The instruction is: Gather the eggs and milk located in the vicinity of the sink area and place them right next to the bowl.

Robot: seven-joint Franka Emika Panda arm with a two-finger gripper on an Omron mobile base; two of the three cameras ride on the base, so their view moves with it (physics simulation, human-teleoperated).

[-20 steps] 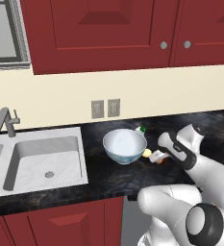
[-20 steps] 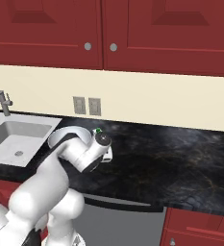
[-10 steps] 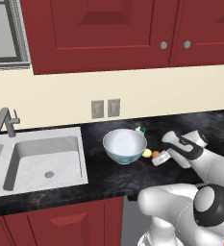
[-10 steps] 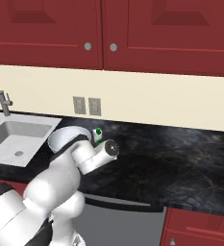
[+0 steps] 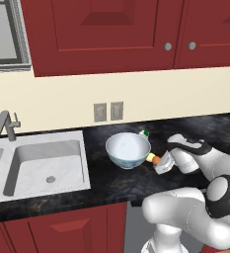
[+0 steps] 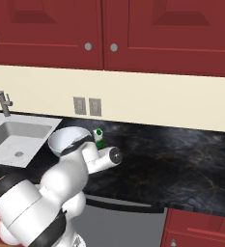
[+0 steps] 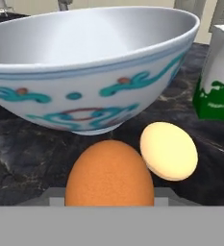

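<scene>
Orange egg (image 7: pixel 109 174): directly ahead of hand (image 5: pixel 164 164), held up off counter (image 5: pixel 111 180) between the fingers.
Yellow egg (image 7: pixel 169 151): touching orange egg, right.
Bowl (image 7: pixel 89 62): just beyond both.
Milk (image 7: pixel 218 72): far right.

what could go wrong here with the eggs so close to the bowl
The orange egg is held up in the gripper and seems to touch the pale yellow egg; a nudge could roll the yellow one across the counter. The bowl and milk stand close ahead, so pushing forward could knock them.

I can read no words, brands or numbers here; the bowl (image 7: pixel 92 72) carries only teal painted swirls and small reddish details.
</scene>
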